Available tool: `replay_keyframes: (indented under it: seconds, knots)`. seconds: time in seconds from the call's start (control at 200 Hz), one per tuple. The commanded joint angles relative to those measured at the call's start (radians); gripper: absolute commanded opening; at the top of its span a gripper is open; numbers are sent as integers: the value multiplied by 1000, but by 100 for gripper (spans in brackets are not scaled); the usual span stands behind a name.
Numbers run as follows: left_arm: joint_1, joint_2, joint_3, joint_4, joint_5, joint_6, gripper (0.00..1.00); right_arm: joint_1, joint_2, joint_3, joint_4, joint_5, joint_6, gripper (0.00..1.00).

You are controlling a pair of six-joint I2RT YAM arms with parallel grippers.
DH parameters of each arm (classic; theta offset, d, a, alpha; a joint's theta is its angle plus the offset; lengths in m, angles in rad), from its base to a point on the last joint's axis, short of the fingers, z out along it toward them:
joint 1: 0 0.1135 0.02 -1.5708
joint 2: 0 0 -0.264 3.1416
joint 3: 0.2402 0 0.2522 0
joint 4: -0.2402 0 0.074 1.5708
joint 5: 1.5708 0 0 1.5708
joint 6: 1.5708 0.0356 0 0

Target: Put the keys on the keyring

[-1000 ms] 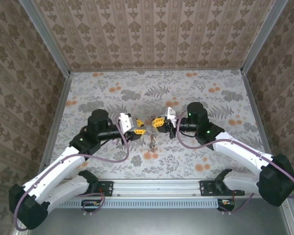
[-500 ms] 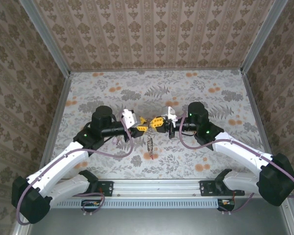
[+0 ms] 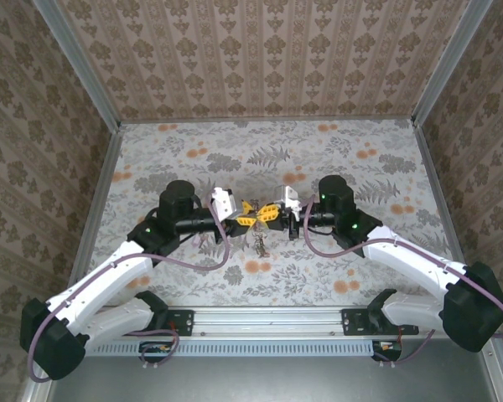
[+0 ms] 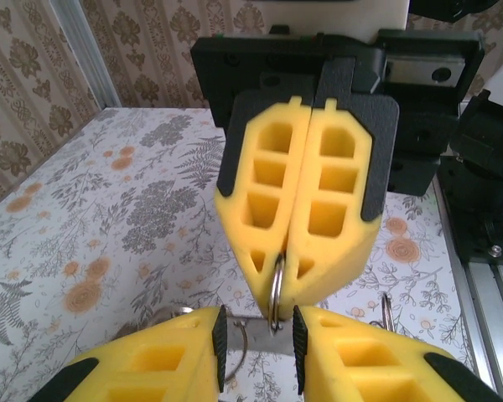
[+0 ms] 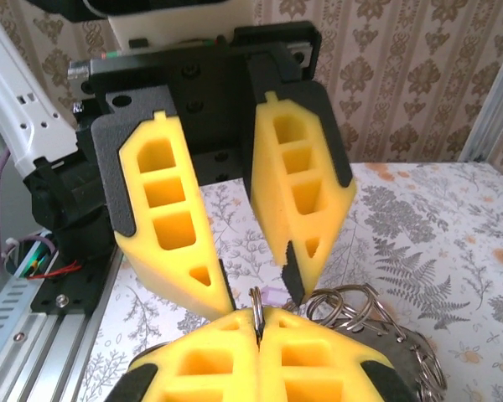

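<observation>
Presently, threading is in hand above the desk. Left pincer is open, clamping nothing; keys dangle beneath. Right pincer, pressed together, pinches a wire loop. Next move likely calls for feeding that loop onto the keyring.

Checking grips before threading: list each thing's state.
Left gripper, yellow foam fingers: partly apart, clamping nothing.
Right gripper, yellow foam fingers: shut on a thin silver wire ring.
Bunch of small metal keys: dangling below both grippers.
</observation>
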Motion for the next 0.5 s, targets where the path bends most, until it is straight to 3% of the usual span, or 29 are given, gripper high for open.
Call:
replay_keyframes:
  seconds: [0.0, 0.22, 0.275, 0.355, 0.495]
  knots:
    - [-8, -5, 45, 11, 9, 29, 28, 18, -1, 59, -49, 4, -65, 0]
    - [-22, 37, 67, -43, -15, 70, 24, 36, 5, 67, -56, 22, -77, 0]
    - [-27, 44, 72, -52, -20, 74, 18, 44, 5, 73, -77, 36, -95, 0]
    - [-33, 47, 78, -64, -66, 83, 0, 54, 5, 80, -113, 62, -122, 0]
    - [-36, 43, 83, -76, -90, 96, 0, 57, 1, 76, -142, 94, -138, 0]
